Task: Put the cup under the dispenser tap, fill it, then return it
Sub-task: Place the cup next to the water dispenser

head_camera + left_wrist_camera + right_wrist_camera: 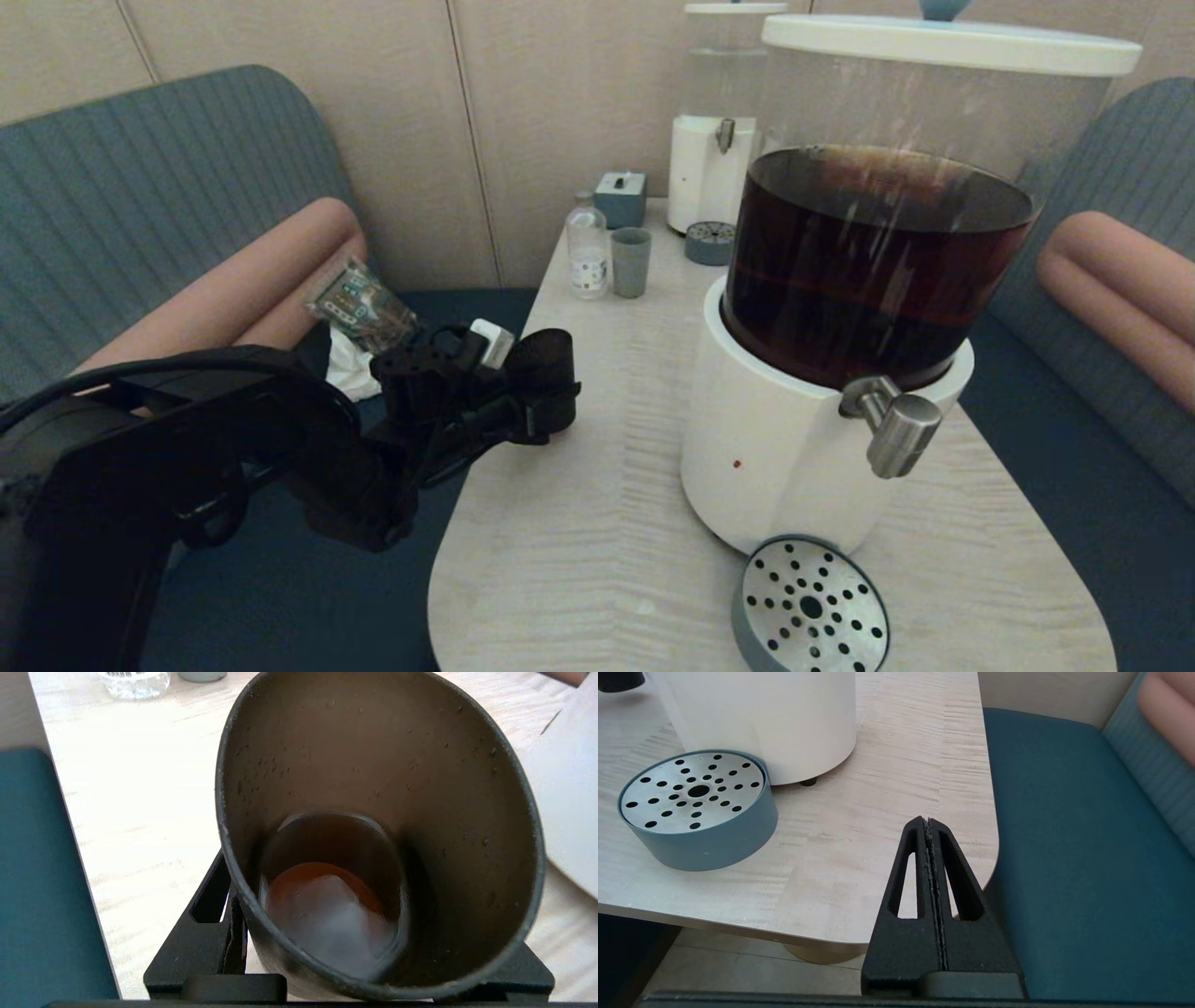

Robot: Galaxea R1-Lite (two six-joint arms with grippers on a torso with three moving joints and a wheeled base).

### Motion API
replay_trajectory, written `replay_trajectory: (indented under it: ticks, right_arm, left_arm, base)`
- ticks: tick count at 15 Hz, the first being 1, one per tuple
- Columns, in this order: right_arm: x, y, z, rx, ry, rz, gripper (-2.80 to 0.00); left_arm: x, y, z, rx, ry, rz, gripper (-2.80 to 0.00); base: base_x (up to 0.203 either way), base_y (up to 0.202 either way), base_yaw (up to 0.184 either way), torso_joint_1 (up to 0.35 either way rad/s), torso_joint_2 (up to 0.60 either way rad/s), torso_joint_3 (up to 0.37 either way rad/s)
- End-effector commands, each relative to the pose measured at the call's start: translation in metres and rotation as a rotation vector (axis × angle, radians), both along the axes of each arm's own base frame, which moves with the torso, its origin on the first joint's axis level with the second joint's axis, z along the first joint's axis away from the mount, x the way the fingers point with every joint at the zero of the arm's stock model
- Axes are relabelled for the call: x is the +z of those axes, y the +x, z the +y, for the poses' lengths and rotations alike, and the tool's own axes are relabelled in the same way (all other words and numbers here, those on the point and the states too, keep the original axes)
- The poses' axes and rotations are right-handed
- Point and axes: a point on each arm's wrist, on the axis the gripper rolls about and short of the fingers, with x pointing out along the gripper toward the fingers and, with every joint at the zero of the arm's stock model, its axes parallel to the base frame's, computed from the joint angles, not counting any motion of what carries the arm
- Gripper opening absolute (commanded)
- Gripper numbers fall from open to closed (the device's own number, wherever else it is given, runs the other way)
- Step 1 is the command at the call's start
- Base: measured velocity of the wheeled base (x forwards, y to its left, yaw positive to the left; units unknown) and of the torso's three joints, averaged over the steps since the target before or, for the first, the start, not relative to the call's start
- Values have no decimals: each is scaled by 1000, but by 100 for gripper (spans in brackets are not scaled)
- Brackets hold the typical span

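The black cup (543, 376) is at the table's left edge, well to the left of the big dispenser, with my left gripper (518, 397) shut on it. I cannot tell whether its base touches the table. In the left wrist view the cup (373, 788) fills the picture, with a little brown liquid (322, 905) at its bottom and droplets on its inner wall. The steel dispenser tap (898, 427) juts from the white base above a round perforated drip tray (810, 607). My right gripper (928, 823) is shut and empty over the table's near right corner, beside the drip tray (698, 807).
At the table's far end stand a grey-green cup (631, 262), a small bottle (587, 252), a grey box (621, 198), a smaller clear-liquid dispenser (719, 140) and its little drip tray (709, 243). Blue benches flank the table; a snack bag (359, 308) lies on the left one.
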Motion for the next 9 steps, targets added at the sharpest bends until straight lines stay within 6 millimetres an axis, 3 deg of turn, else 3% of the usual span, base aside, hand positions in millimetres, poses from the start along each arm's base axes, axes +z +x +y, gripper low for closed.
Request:
replay_trajectory:
  ticks: [1,9]
  right_arm:
    - [-2,0,0,0,-1,4,-280]
    - [-2,0,0,0,-1,4,-280]
  left_arm:
    - [-5,3,-1,-2,0,3,-280]
    - [-9,3,-1,-2,3,10,-280]
  base:
    - [0,0,0,0,0,0]
    - [0,0,0,0,0,0]
